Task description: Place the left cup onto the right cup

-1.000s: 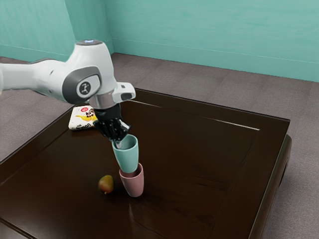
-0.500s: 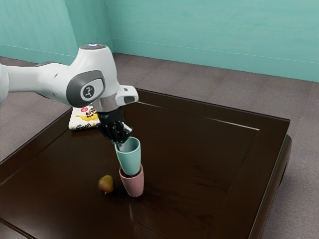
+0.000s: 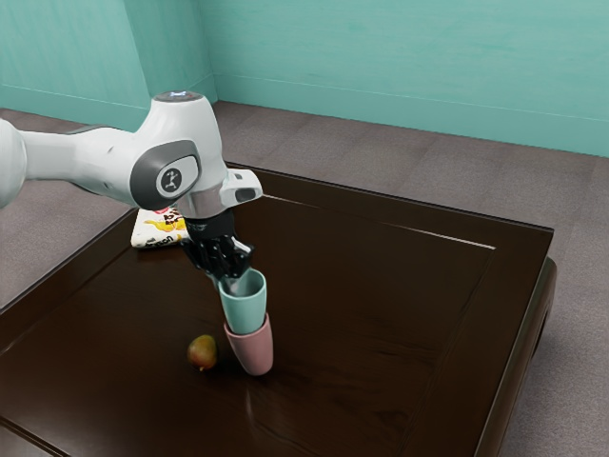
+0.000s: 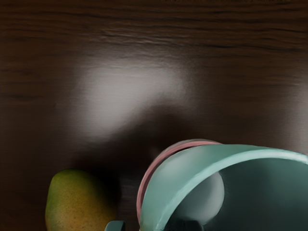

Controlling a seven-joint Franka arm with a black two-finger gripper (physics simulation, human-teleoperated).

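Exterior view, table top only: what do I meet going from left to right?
The snack packet → yellow-green fruit → pink cup, with the teal cup set into it.

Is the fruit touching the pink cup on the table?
No, in the exterior view a strip of dark table shows between the fruit and the pink cup.

The exterior view looks from a raised spot at the arm's [image 3: 95,167] side, standing well back and angled down across the whole tabletop [image 3: 381,286] toward the teal wall [image 3: 381,48]. The wrist view rides on the hand and faces down at the tabletop from very near. Both take in the teal cup [image 3: 244,303], the pink cup [image 3: 252,350] and the fruit [image 3: 201,352] beside them.
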